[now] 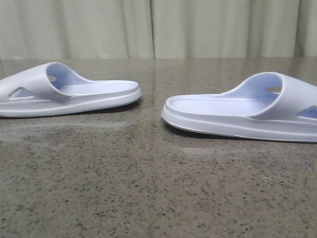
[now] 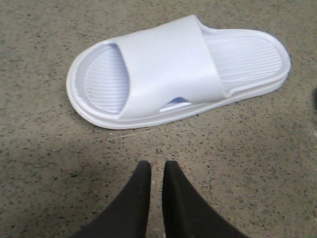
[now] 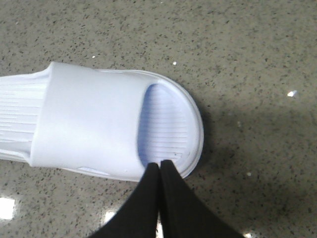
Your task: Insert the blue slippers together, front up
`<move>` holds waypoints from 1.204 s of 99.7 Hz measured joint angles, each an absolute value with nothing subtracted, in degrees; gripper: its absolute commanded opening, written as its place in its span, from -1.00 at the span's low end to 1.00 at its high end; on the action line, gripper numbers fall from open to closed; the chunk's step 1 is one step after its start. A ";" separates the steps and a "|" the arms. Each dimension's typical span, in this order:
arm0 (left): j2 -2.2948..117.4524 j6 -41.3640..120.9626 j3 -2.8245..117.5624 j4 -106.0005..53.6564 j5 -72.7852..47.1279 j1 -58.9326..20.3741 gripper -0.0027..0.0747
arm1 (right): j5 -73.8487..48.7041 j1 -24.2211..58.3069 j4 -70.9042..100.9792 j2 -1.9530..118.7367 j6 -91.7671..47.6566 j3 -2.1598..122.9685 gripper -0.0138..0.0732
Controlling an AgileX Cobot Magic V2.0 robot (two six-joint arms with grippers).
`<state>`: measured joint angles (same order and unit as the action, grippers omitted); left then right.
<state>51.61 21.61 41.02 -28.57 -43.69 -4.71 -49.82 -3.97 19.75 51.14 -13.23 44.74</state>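
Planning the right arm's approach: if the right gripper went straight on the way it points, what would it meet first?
Probably the toe end of the right slipper; the shut right gripper already overlaps its front rim, though height above it is unclear.

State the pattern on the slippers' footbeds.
Fine parallel ribs run across each pale blue footbed, clearest in the left wrist view.
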 measured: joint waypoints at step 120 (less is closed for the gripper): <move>63.28 47.81 42.86 -54.61 -55.75 17.74 -0.88 | -54.51 -18.79 44.55 59.71 -35.98 46.56 -0.53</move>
